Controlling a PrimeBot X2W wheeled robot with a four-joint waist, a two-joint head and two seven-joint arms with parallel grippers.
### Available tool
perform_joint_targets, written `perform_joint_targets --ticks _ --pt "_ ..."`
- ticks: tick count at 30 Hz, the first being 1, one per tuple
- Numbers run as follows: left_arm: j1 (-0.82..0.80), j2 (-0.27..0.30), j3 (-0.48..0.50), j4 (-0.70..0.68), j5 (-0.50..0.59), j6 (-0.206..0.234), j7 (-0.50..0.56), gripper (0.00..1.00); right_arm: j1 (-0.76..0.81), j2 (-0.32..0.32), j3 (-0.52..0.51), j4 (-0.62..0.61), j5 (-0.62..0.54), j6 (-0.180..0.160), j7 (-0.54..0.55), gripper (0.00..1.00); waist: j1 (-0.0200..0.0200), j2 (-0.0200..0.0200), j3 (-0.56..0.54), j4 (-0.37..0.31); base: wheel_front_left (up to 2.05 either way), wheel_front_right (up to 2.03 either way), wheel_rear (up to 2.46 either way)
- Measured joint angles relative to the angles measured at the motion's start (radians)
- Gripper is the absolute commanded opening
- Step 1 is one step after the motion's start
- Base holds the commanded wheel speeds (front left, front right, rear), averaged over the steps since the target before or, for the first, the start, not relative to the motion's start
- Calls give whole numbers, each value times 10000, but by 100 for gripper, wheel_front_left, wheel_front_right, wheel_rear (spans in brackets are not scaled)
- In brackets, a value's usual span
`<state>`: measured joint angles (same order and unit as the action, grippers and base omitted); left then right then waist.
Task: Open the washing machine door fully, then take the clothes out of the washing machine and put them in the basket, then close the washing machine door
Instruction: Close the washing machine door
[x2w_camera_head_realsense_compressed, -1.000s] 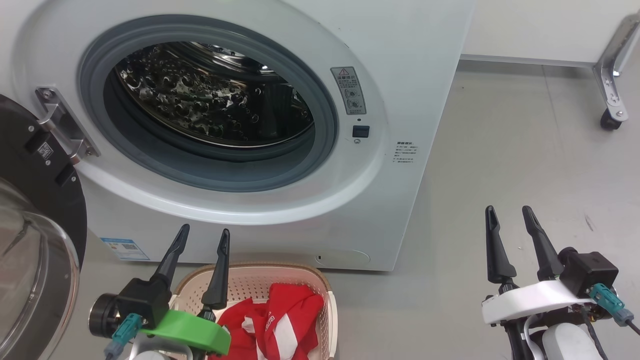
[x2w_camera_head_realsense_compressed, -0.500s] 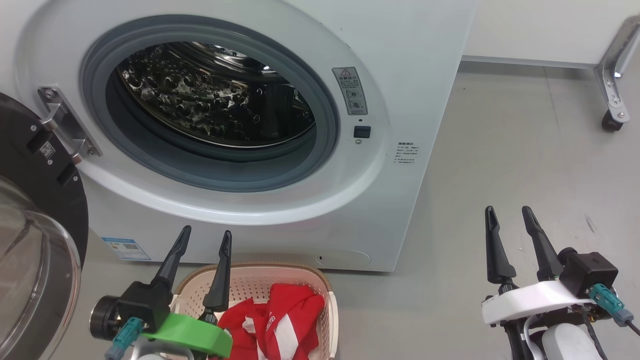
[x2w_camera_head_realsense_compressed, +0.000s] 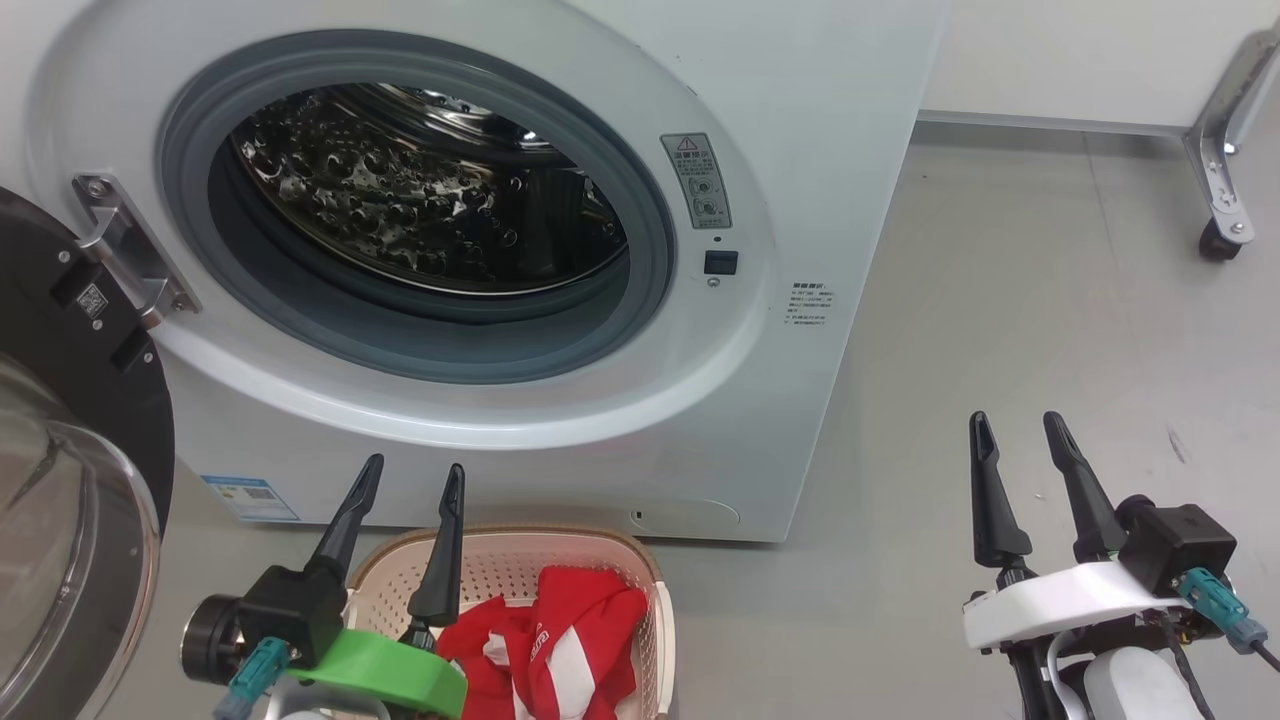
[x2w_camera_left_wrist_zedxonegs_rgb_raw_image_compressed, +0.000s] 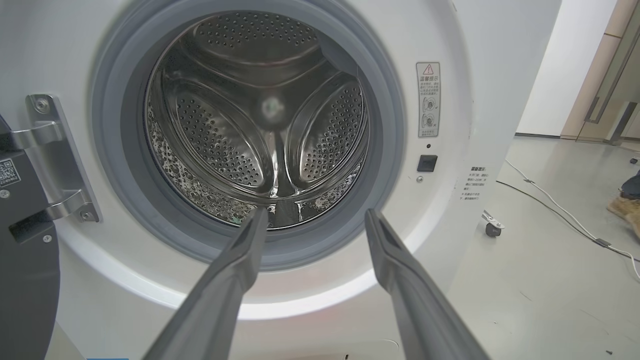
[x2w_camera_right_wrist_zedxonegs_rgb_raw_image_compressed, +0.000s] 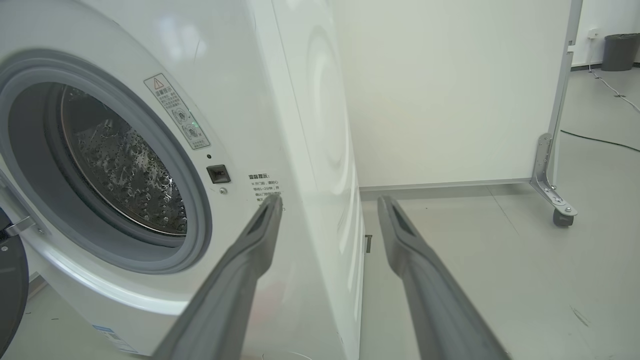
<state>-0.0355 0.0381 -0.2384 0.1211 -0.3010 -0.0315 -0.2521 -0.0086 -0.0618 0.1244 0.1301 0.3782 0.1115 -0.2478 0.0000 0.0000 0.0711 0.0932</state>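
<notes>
1. Left gripper (x2w_camera_head_realsense_compressed: 415, 465): jaws released and empty, above the basket (x2w_camera_head_realsense_compressed: 600, 536) rim, aimed at the washing machine (x2w_camera_head_realsense_compressed: 800, 150); barely shifted from a second ago.
2. Right gripper (x2w_camera_head_realsense_compressed: 1012, 418): jaws released and empty, over the grey floor (x2w_camera_head_realsense_compressed: 1050, 300); unmoved.
3. Clothes (x2w_camera_head_realsense_compressed: 570, 630): heaped red inside the basket, just before the machine.
4. Washing machine door (x2w_camera_head_realsense_compressed: 70, 330): swung wide at left, steel drum (x2w_camera_left_wrist_zedxonegs_rgb_raw_image_compressed: 260, 125) showing through the mouth.
5. Wheeled frame leg (x2w_camera_head_realsense_compressed: 1220, 200): far right, well apart.
</notes>
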Motion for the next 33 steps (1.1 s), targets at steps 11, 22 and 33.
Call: perform_joint_targets --ticks 11,22,33 --pt "12 2 -42 -17 2 2 0 100 20 6 40 -35 0 0 0 100 0 0 40 9 -62 62 0" --pt "60 4 -75 -15 2 2 0 100 20 8 61 -38 0 0 0 100 0 0 19 12 -99 99 0" --pt "95 15 19 -318 13 17 0 100 22 15 79 -31 0 0 0 100 0 0 -22 21 -126 126 0"
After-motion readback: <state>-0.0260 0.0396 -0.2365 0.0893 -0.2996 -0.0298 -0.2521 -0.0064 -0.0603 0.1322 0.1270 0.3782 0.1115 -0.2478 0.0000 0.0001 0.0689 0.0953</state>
